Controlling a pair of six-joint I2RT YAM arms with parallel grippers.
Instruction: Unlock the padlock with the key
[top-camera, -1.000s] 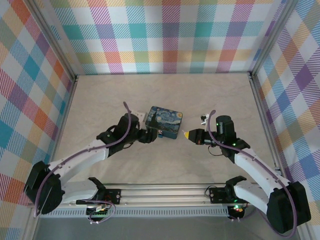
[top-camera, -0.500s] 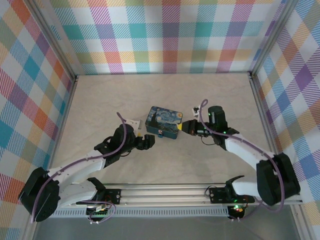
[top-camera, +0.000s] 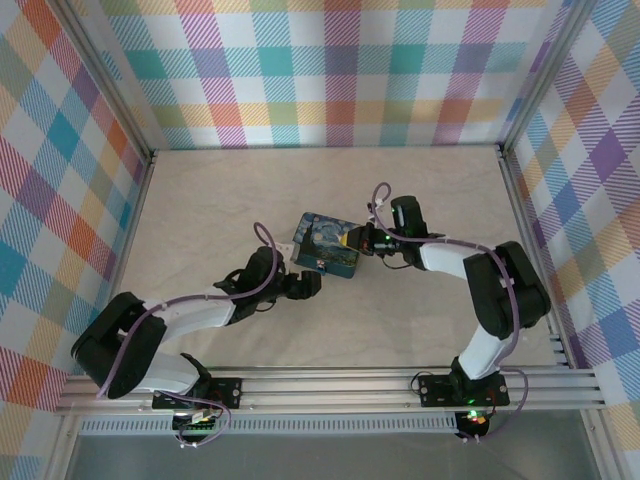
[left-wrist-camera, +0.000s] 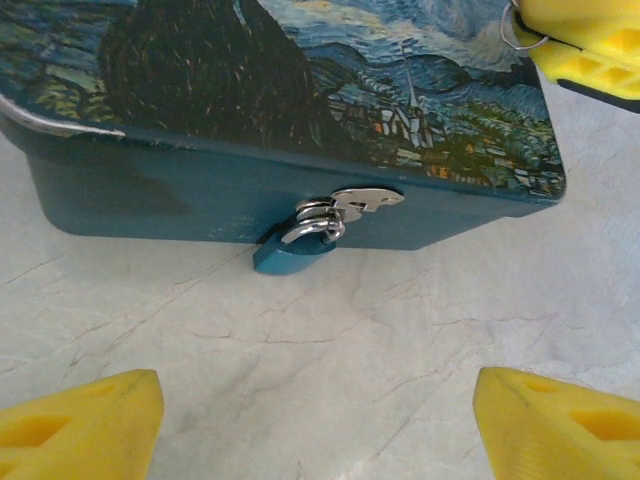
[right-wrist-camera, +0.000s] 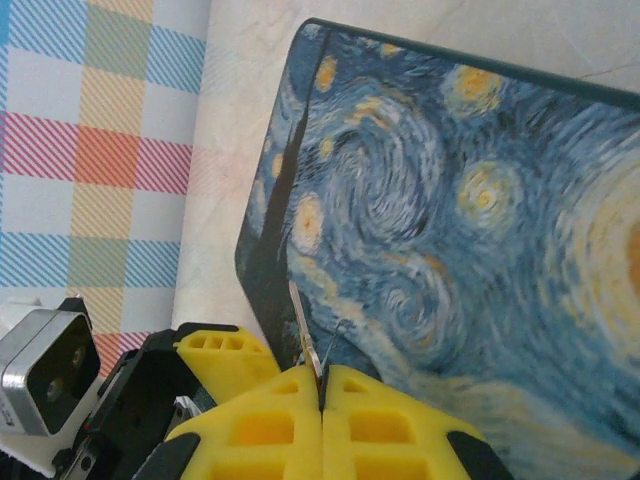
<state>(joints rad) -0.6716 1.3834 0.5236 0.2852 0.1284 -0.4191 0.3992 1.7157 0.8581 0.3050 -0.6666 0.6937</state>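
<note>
The padlock (left-wrist-camera: 292, 252), tiny with a teal body and silvery shackle, hangs from the hasp (left-wrist-camera: 366, 199) on the front wall of a Starry-Night tin (left-wrist-camera: 300, 80); from above it is a speck (top-camera: 319, 268). My left gripper (left-wrist-camera: 320, 430) stands open and low on the table just in front of it, its fingers (left-wrist-camera: 85, 425) wide apart with nothing between them. My right gripper (right-wrist-camera: 322, 378) is shut on the key (right-wrist-camera: 303, 325), whose thin blade sticks out over the tin's lid (right-wrist-camera: 450, 200). From above, that right gripper (top-camera: 360, 241) hovers at the tin's right corner.
The tin (top-camera: 325, 247) sits mid-table on a marbled surface (top-camera: 250, 190). Plaid walls close in the back and sides. A metal rail (top-camera: 330, 385) runs along the near edge. Open table lies behind the tin and to its left.
My right arm has swung left with the key, from beside the tin to over its right corner. My left gripper has shifted slightly toward the tin's front and stayed open.
</note>
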